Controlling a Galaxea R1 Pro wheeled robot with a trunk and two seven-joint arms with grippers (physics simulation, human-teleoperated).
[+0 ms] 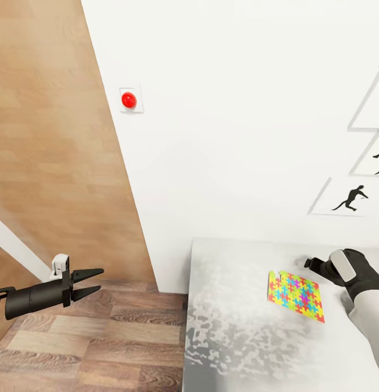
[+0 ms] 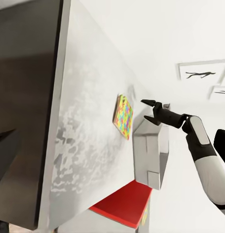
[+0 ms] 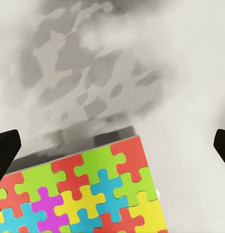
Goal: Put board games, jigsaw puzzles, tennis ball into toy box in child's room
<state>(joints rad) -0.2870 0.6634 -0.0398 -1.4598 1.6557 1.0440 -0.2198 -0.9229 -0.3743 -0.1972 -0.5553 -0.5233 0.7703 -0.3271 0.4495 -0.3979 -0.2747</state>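
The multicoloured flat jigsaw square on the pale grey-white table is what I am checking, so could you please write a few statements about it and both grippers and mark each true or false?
1. The multicoloured flat jigsaw square lies flat on the pale grey-white table. True.
2. The right gripper is shut on the jigsaw square. False: its fingers are spread and hold nothing, above the table by the jigsaw.
3. The left gripper hangs over the wood-plank floor, away from the table. True.
4. The left gripper holds a tennis ball. False: its fingers are open and hold nothing.
5. A red round button sits on the white wall. True.
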